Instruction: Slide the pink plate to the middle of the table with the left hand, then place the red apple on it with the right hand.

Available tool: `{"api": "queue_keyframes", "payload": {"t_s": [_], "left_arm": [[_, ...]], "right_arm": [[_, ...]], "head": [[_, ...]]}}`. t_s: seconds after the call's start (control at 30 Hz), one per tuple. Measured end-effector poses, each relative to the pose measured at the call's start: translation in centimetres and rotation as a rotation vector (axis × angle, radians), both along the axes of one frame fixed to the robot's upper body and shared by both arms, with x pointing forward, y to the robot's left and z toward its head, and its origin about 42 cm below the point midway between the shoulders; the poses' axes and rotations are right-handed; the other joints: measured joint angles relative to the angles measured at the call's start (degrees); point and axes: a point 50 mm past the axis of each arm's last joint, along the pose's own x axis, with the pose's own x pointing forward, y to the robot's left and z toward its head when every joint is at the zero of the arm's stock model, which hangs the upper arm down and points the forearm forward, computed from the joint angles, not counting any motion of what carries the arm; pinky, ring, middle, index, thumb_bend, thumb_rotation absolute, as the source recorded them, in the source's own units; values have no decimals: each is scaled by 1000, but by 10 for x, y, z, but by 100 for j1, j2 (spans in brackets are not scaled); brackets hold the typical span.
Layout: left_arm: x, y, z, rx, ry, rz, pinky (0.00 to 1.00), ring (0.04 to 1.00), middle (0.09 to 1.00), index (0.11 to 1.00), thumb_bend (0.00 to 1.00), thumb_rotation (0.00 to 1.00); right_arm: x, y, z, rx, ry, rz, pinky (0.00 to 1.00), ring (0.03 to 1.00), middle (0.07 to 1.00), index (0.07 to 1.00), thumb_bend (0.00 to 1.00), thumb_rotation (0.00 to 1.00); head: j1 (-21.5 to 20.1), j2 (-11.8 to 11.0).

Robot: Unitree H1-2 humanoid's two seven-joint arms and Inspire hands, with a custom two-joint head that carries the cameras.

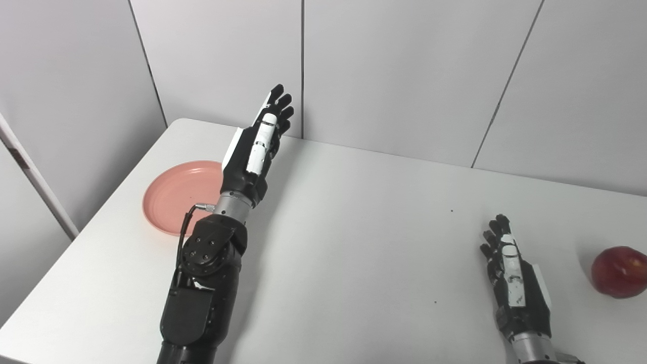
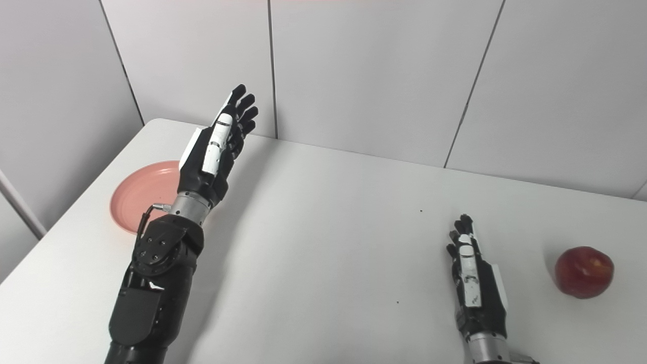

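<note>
The pink plate [image 1: 177, 194] lies flat on the white table [image 1: 354, 242] near its left edge. My left hand [image 1: 258, 144] is raised above the table just right of the plate, fingers straight and apart, holding nothing; its wrist hides the plate's right rim. The red apple [image 1: 619, 271] sits at the far right of the table. My right hand [image 1: 510, 275] rests low near the front right, open and empty, a hand's width left of the apple. Both hands also show in the right eye view, left [image 2: 215, 149] and right [image 2: 472, 273].
Grey wall panels [image 1: 404, 76] stand right behind the table's back edge. A white post [image 1: 35, 177] leans at the far left beside the table. The table's left edge runs close to the plate.
</note>
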Motion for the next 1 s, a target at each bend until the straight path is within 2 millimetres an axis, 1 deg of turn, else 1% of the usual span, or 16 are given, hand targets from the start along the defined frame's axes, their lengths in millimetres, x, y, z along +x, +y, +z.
{"api": "queue_keyframes", "payload": {"t_s": [0.23,0.37,0.57,0.73,0.8,0.93,1.0], "left_arm": [[4,25,6,-34,-11,57,979,971,977,955,396,1000],[6,35,9,-24,-21,80,983,979,986,966,420,1000],[8,57,8,-16,-19,140,985,980,986,978,378,1000],[7,75,8,-34,-31,203,996,986,993,979,376,1000],[6,82,8,-51,-36,218,985,983,989,975,371,1000],[6,98,5,-56,-21,271,988,976,985,971,381,1000],[5,106,3,-60,-13,295,992,974,981,966,370,1000]], "right_arm": [[-1,-4,1,-8,-2,6,1000,1000,1000,1000,198,1000],[-3,-5,1,-6,-5,6,1000,1000,1000,1000,198,1000],[-3,-6,1,0,-5,1,1000,1000,1000,1000,200,1000],[-3,-7,1,-1,-5,1,1000,1000,1000,1000,204,1000],[-3,-7,1,-1,-5,2,1000,1000,1000,1000,210,1000],[-3,-7,1,-4,-5,5,1000,1000,1000,1000,206,1000],[-3,-8,1,-5,-5,6,1000,1000,1000,1000,205,1000]], "head": [[62,26],[149,35],[176,26],[202,18],[220,18],[246,18],[255,18]]}}
